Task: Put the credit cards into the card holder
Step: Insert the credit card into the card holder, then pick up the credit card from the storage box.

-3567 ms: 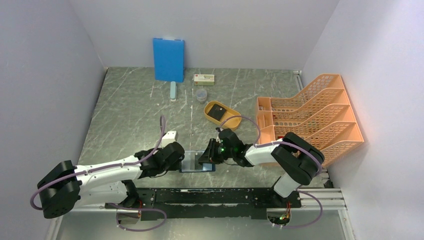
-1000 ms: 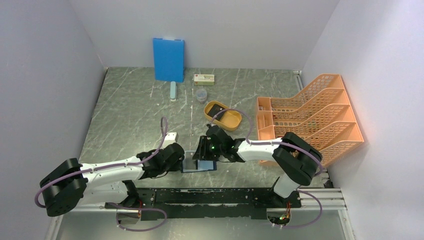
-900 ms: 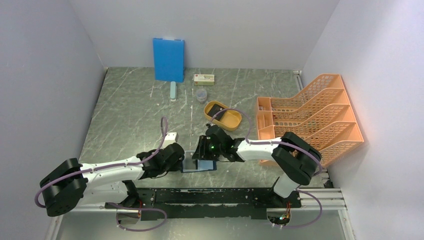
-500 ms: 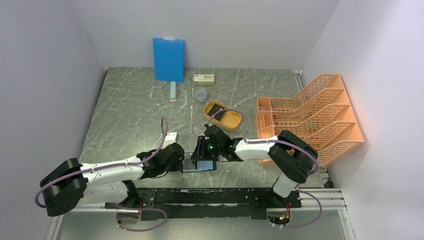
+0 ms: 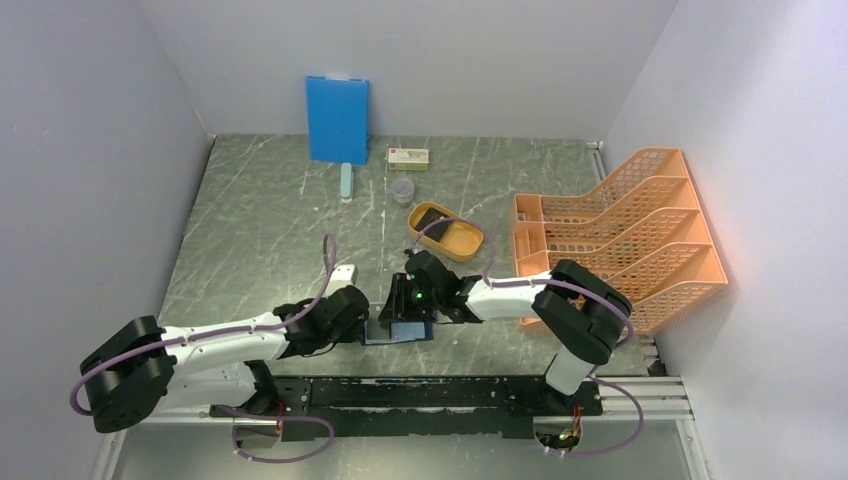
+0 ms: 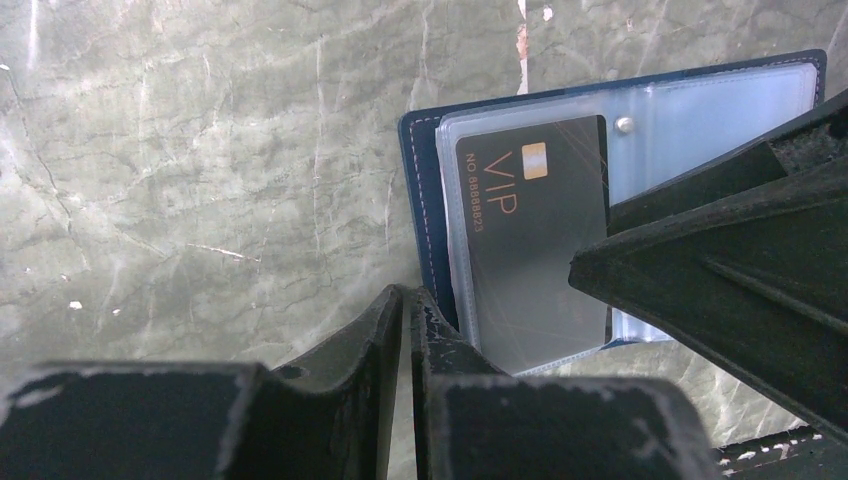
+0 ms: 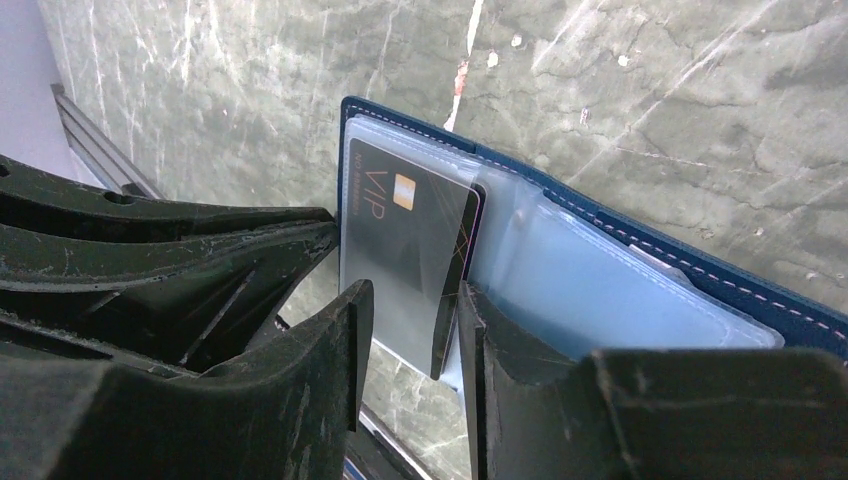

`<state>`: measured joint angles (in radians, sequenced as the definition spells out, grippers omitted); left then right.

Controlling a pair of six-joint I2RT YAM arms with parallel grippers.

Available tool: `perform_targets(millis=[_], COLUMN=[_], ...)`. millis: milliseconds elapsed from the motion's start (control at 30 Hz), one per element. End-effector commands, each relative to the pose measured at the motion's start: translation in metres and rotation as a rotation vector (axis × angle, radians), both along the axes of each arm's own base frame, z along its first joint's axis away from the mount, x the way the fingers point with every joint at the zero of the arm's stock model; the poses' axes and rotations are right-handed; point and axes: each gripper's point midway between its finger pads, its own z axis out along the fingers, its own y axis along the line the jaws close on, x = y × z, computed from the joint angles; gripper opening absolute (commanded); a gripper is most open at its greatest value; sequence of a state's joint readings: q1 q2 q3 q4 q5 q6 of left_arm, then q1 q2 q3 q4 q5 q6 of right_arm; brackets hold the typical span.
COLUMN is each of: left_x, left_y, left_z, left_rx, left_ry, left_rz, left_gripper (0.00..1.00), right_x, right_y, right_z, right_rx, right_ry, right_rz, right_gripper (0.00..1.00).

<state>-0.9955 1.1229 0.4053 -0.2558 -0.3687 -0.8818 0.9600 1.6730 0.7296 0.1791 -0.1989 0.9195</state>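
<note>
card holder (image 5: 398, 331): lies open on the table (image 5: 270, 230) near my bases, right between my two grippers, clear sleeves facing up

left gripper (image 6: 405, 300): jaws squeezed together, tips right at the holder's navy edge. Honestly can't tell from my left cam whether they pinch the cover or just press beside it

right gripper (image 7: 410, 300): jaws a little apart, the card's edge sits in the gap. Can't tell if a pad touches it

black VIP card (image 6: 530, 230): left cam shows it face up under the clear sleeve (image 7: 590, 290). On the right cam the edge by my right jaws looks to poke out

top cam only: yellow tray (image 5: 462, 240) farther back with a dark flat thing in it
</note>
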Motion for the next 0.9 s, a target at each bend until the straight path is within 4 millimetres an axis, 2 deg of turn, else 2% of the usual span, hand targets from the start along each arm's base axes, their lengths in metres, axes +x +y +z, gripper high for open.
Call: perform_targets(millis=[0, 200, 367, 533, 700, 767, 867], left_x=[-0.001, 0.002, 0.004, 0.008, 0.014, 0.014, 0.014], left_y=[0.0, 0.015, 0.023, 0.021, 0.018, 0.018, 0.019], left_z=[-0.002, 0.007, 0.025, 0.055, 0.079, 0.083, 0.081], left_rx=[0.0, 0.03, 0.018, -0.045, -0.113, -0.116, -0.098], left_ry=[0.01, -0.021, -0.055, -0.115, -0.195, -0.202, -0.19], left_rz=[-0.005, 0.044, 0.067, 0.066, 0.05, 0.05, 0.056], left_gripper=[0.15, 0.18, 0.25, 0.31, 0.41, 0.43, 0.44], right_x=[-0.005, 0.007, 0.028, 0.076, 0.135, 0.159, 0.189], right_y=[0.017, -0.005, -0.033, -0.075, -0.109, -0.119, -0.132], right_z=[0.014, 0.033, 0.07, 0.105, 0.13, 0.131, 0.118], right_rx=[0.058, -0.005, -0.043, -0.096, -0.032, -0.033, -0.053], right_ry=[-0.004, -0.069, -0.172, -0.308, -0.367, -0.369, -0.346], right_rz=[0.038, -0.031, -0.103, -0.274, -0.457, -0.515, -0.604], right_gripper=[0.4, 0.43, 0.45, 0.47, 0.53, 0.54, 0.54])
